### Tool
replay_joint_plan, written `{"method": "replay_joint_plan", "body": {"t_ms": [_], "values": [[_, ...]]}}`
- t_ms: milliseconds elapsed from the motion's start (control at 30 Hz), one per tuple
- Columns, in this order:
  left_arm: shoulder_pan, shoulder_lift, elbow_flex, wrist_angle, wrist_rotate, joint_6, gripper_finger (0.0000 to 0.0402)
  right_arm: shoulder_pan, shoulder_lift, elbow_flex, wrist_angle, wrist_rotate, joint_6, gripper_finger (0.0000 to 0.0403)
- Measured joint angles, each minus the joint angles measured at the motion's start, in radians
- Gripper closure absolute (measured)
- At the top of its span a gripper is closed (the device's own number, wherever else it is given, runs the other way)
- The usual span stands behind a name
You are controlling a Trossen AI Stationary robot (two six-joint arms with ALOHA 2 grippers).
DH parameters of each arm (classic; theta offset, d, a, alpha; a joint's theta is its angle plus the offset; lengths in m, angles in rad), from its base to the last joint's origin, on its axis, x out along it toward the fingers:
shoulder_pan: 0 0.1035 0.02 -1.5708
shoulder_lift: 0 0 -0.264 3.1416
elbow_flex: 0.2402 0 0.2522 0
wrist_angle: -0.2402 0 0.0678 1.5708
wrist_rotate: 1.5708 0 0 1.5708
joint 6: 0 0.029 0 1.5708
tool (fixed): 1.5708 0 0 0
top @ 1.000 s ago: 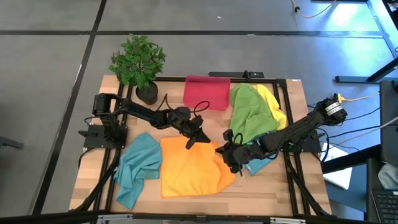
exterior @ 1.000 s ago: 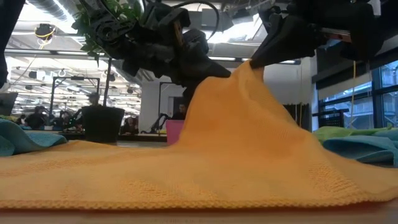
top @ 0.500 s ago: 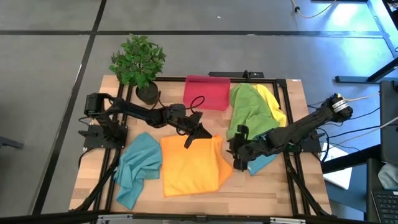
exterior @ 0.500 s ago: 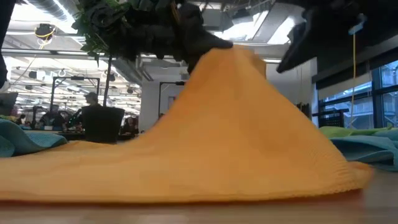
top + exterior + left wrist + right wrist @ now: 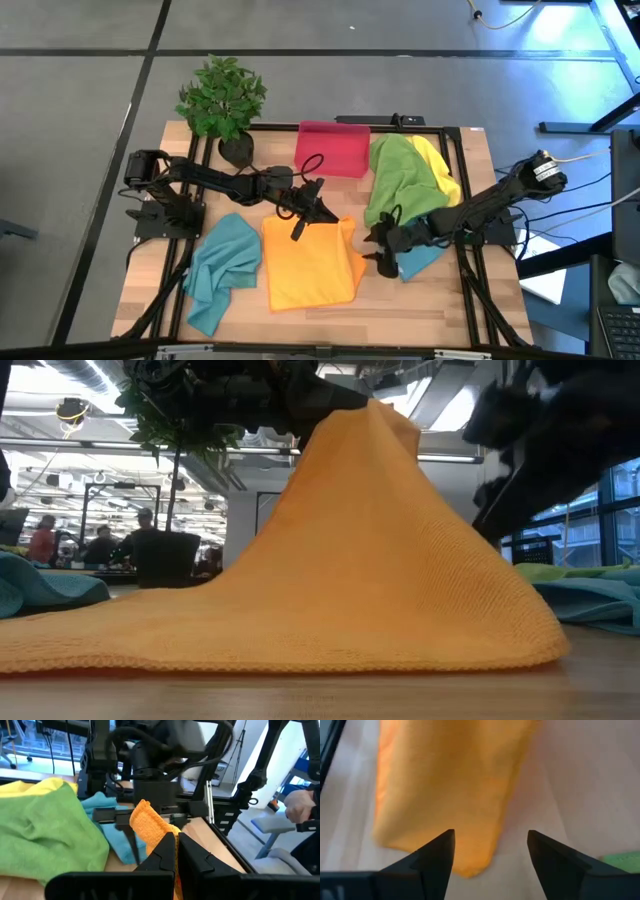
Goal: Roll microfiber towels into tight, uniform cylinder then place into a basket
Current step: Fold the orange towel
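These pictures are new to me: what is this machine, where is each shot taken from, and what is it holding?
Two dark robot arms work at a wooden table. One picture looks straight down, one looks level across the tabletop, and two come from cameras on the wrists. On the table lie an orange towel, teal towels, a green towel over a yellow one, a red-pink basket and a potted plant. The left hand is shut on the orange towel, lifting one corner. The right hand is open, holding nothing, beside that towel.
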Motion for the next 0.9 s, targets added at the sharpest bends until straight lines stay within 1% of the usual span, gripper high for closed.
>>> {"method": "replay_joint_plan", "body": {"t_ms": [100,200,300,400,567,700,833,900], "values": [[0.0,0.0,0.0,-0.001,0.0,0.002,0.0401,-0.067,0.003,-0.053,0.042,-0.039,0.002,0.0154],[0.0,0.0,0.0,-0.001,0.0,0.009,0.0401,-0.122,0.012,-0.1,0.116,-0.108,0.01,0.0154],[0.0,0.0,0.0,-0.001,0.0,0.011,0.0402,-0.141,0.035,-0.121,0.189,-0.171,0.022,0.0154],[0.0,0.0,0.0,-0.001,0.0,0.012,0.0402,-0.134,0.071,-0.119,0.206,-0.203,0.023,0.0154],[0.0,0.0,0.0,0.001,-0.003,0.015,0.0401,-0.092,0.157,-0.088,0.209,-0.211,0.021,0.0154],[0.0,0.001,0.0,0.003,-0.003,0.015,0.0401,-0.071,0.216,-0.056,0.219,-0.197,0.019,0.0154],[0.0,0.001,0.0,0.002,-0.004,0.015,0.0401,-0.062,0.236,-0.032,0.206,-0.188,0.013,0.0156],[0.0,0.001,0.0,0.002,-0.004,0.015,0.0401,-0.062,0.236,-0.026,0.19,-0.186,-0.004,0.0167]]}}
